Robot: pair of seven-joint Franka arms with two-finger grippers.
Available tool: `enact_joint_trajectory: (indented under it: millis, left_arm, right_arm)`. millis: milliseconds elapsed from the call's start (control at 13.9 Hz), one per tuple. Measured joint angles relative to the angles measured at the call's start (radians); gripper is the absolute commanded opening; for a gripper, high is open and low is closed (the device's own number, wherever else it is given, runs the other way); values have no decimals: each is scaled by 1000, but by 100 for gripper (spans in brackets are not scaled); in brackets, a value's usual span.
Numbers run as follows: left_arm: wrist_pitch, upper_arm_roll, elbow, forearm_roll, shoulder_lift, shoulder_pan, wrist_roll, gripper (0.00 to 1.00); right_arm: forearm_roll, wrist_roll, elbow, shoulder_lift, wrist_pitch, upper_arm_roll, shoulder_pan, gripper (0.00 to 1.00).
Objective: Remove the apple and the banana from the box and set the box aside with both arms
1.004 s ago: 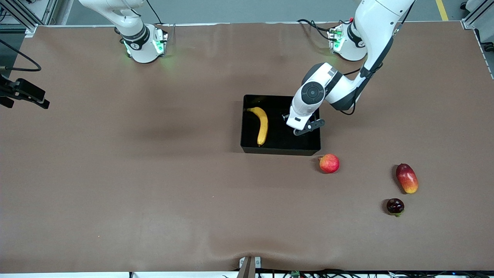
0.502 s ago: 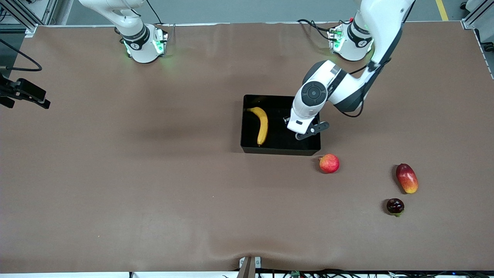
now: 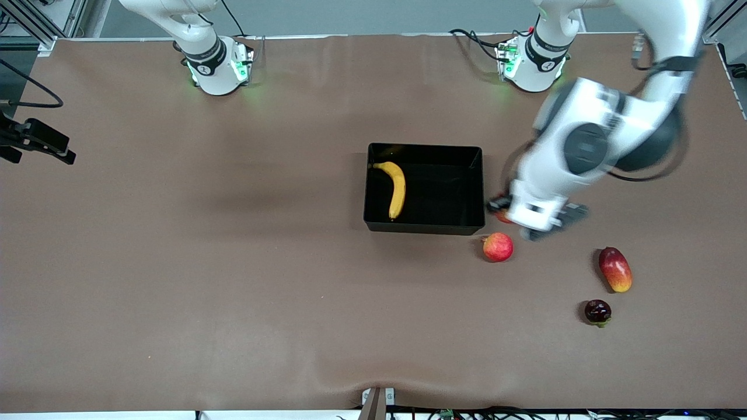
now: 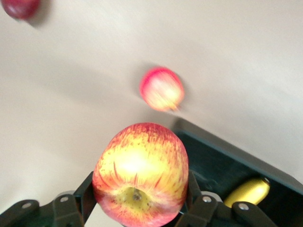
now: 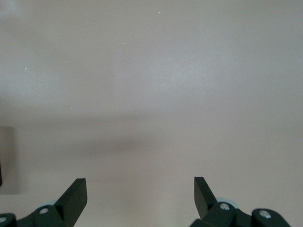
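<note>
Fruits first: one banana (image 3: 397,189) lies inside the black box (image 3: 424,225), against the wall toward the right arm's end. One streaked red-and-yellow apple (image 4: 140,182) is clamped between the left gripper's fingers (image 4: 88,197), which press on its two sides, partly spread to its width. In the front view only a sliver of that apple (image 3: 503,216) shows under the left gripper (image 3: 534,220), which hangs over the tabletop (image 3: 233,262) just outside the box's wall at the left arm's end.

Going from the right arm's end to the left arm's: the right gripper (image 5: 140,196) waits above bare tabletop with its fingers (image 5: 75,195) wide apart, holding and touching nothing.

Next come the box, one in number, and a pomegranate resting on the tabletop just below the held apple in the front view, near the box's corner. Nearer the left arm's end lie one oval mango (image 3: 615,269) and one small dark red fruit (image 3: 597,311), both well apart from the fingers.

Count: one apple, one pomegranate, one banana, one mango, one dark fruit, one box.
</note>
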Motion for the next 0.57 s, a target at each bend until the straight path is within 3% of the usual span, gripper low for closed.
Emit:
enact_joint_trajectory:
  millis: [287, 574]
  left_arm:
    - [44, 6, -2, 15, 72, 131, 107, 0]
    - [163, 6, 3, 175, 188, 161, 126, 0]
  right_arm:
    - [0, 0, 0, 0, 0, 1, 1, 100]
    - [0, 0, 1, 0, 0, 2, 1, 100]
